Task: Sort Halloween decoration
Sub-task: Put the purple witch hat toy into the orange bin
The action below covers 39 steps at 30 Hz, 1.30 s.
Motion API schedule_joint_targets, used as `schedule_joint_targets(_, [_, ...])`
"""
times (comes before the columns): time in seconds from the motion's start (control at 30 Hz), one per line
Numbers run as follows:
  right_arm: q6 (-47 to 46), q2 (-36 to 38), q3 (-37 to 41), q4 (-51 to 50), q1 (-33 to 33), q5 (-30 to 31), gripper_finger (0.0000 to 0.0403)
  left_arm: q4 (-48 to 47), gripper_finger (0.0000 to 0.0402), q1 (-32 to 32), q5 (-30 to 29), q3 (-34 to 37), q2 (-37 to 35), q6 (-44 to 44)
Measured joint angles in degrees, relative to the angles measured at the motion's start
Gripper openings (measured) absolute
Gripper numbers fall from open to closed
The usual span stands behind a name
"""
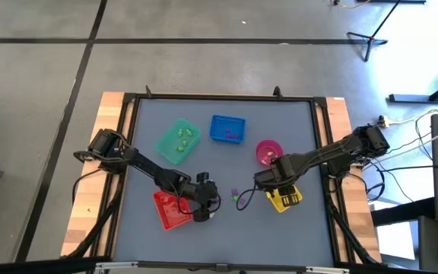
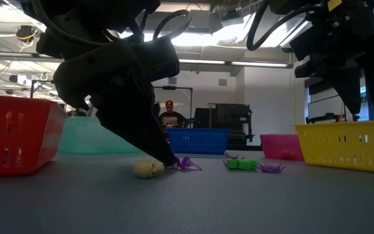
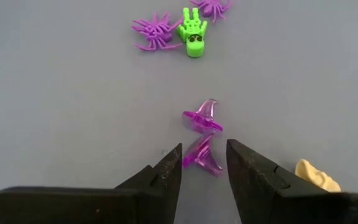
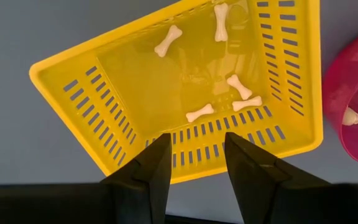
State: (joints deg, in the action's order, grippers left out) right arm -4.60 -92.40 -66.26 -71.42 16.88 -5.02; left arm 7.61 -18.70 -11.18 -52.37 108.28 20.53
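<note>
While I hold the left hand (image 3: 204, 165) low over the worktop (image 3: 61, 93), its fingers stand partly open on either side of a purple witch hat (image 3: 202, 155), nothing gripped yet.

Item, step in hand: pick the nearer hat. I judge the fingers should drop until the tips meet the surface, then close slowly on the cone, not the brim, so it does not squirt out.

Item, neighbours: a second purple hat (image 3: 202, 117) lies just beyond the first, apparently apart from it; keep the tips short of it. A cream skull (image 3: 317, 177) sits just beside one finger; avoid nudging it. Farther on, a green skeleton (image 3: 193, 34) and purple spiders (image 3: 153, 32).

Item, right hand (image 4: 196, 163): empty, fingers apart, waiting above the yellow tray (image 4: 73, 81) that holds white bones (image 4: 240, 86).

Item, destination: the red tray (image 1: 227, 129) seems to hold purple pieces.
</note>
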Motion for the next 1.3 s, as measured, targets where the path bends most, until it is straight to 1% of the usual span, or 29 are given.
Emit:
schedule_joint_targets(0.33, [0.0,0.02,0.0,0.02,0.0,0.0,0.0147,-0.44,0.0108,0.07,2.25,-0.19,0.99,-0.26])
schedule_joint_targets(0.67, [-0.01,0.02,0.0,0.02,-0.01,0.01,0.0147,-0.47,0.0066,0.07,2.57,-0.19,0.99,-0.15])
schedule_joint_targets(0.77, [0.0,0.02,0.0,0.02,-0.02,0.02,0.0147,-0.5,0.0059,0.07,2.56,-0.19,0.99,-0.14])
schedule_joint_targets(1.13, [-0.01,0.02,0.0,0.0,-0.01,0.02,0.0147,-0.45,0.0057,0.07,2.87,-0.17,0.74,-0.15])
schedule_joint_targets(1.3, [0.0,0.02,0.0,0.0,-0.02,0.02,0.0147,-0.78,0.0056,0.0,5.81,-0.84,0.51,0.2])
